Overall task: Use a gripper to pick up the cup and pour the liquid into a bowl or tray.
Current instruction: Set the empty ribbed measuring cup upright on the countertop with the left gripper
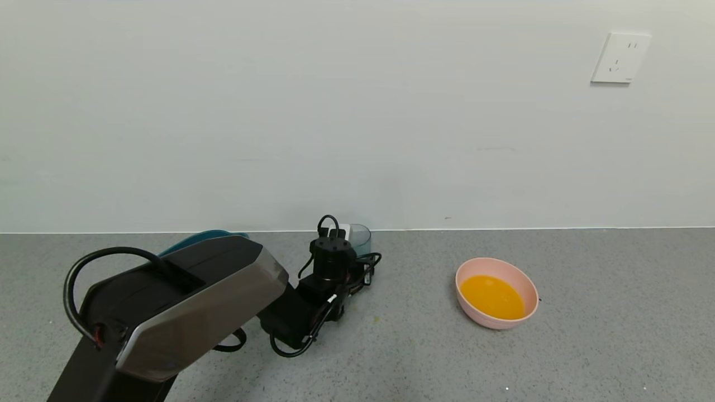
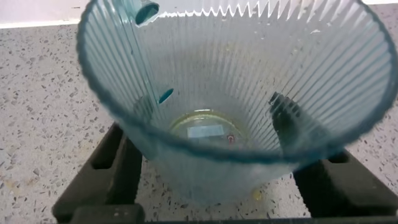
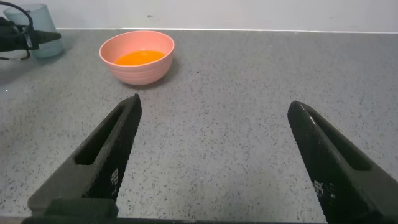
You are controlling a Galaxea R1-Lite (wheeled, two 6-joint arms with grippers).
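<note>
The pale blue-green ribbed cup [image 1: 361,238] stands upright on the grey counter by the wall. In the left wrist view the cup [image 2: 236,56] looks empty, with only a thin yellow film at its bottom. My left gripper [image 1: 355,248] has a finger on each side of the cup and is opening. The pink bowl [image 1: 524,283] sits to the right of the cup and holds the orange liquid [image 1: 491,296]. My right gripper [image 3: 214,106] is open and empty over bare counter. Its view shows the bowl [image 3: 138,70], the liquid [image 3: 140,57] and the cup [image 3: 45,28] farther off.
A dark teal tub [image 1: 192,240] shows partly behind my left arm, near the wall. The white wall runs along the back of the counter, with a socket [image 1: 620,57] high on the right. Small yellow drops lie on the counter near the left gripper.
</note>
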